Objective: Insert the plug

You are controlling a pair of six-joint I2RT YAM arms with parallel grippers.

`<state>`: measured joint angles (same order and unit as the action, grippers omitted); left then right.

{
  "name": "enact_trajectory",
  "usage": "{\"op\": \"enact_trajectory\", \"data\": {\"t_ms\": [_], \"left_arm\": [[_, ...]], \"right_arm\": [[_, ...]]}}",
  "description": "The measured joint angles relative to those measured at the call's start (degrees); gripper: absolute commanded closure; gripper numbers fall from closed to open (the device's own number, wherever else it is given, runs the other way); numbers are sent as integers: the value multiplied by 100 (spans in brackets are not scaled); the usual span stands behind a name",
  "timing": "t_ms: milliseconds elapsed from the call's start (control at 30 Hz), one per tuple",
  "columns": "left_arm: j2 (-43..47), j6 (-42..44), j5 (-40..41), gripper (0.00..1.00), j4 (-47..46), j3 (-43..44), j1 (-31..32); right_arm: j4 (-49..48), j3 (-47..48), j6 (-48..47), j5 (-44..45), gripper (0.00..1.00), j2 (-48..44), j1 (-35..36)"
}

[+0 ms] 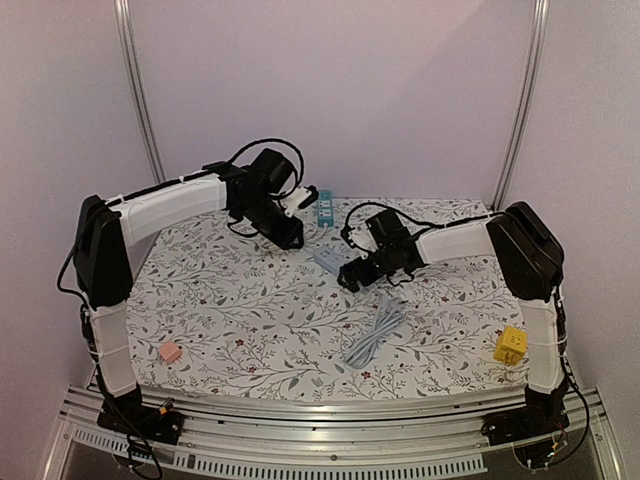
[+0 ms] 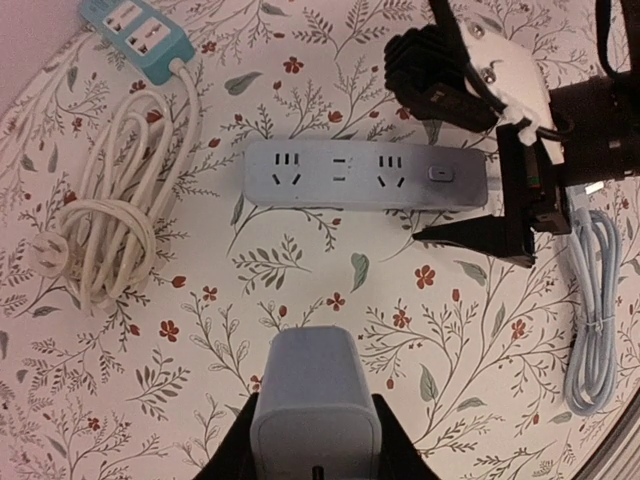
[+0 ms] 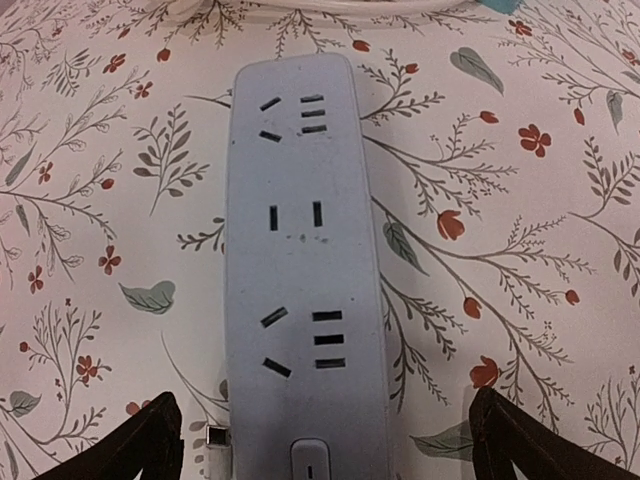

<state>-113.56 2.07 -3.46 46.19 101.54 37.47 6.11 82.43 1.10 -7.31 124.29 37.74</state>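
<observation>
The left arm [image 1: 170, 205] and the right arm [image 1: 455, 240] were built alike: long links in white sleeves, joined by bulky black joint housings. Each rose from a black base, the left base [image 1: 140, 420] at 7 o'clock of the overhead view and the right base [image 1: 525, 425] at 5 o'clock. Thin black cables [image 1: 262, 148] looped over the left wrist, and a dark lead ran beside each upright link. The left gripper [image 1: 293, 238] was black, with a small white block at its 1 o'clock side. Its fingers [image 2: 228, 462] showed as dark wedges. The right gripper [image 1: 350, 278] was black too, its fingers [image 3: 140, 445] tapering to points, with a white cover [image 2: 515, 80] behind them.
</observation>
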Motion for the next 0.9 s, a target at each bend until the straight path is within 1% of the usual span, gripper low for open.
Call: {"op": "enact_trajectory", "data": {"t_ms": [67,167,267,367,400,433,533,567,733,800,900], "left_arm": [[0,-13,-22,100,-46,-7,-4],[2,-17,-46,100,-101,-22,-11],[2,-17,-66,100,-118,-31,-15],[2,-20,-85,100,-151,-35,-22],[2,-20,-85,100,-157,-35,-22],[2,-20,-85,100,-162,-37,-24],[2,-22,-90,100,-179,-42,-31],[2,-22,-90,100,-179,-42,-33],[7,-37,-83,100,-175,-42,-50],[11,-61,-81,100,-177,-46,-52],[37,-127,-92,100,-179,-92,-55]], "right_arm": [[59,13,-17,13,5,31,0],[107,15,-136,13,19,46,0],[144,35,-234,50,41,70,2],[192,44,-282,74,66,72,2],[203,46,-306,66,74,72,7],[203,48,-332,74,79,72,13],[201,50,-398,92,86,72,63],[199,48,-424,116,87,72,87],[-214,-269,-673,232,88,-42,177],[-529,-640,-876,251,88,-227,262],[-743,-1158,-1134,179,88,-546,483]]}}
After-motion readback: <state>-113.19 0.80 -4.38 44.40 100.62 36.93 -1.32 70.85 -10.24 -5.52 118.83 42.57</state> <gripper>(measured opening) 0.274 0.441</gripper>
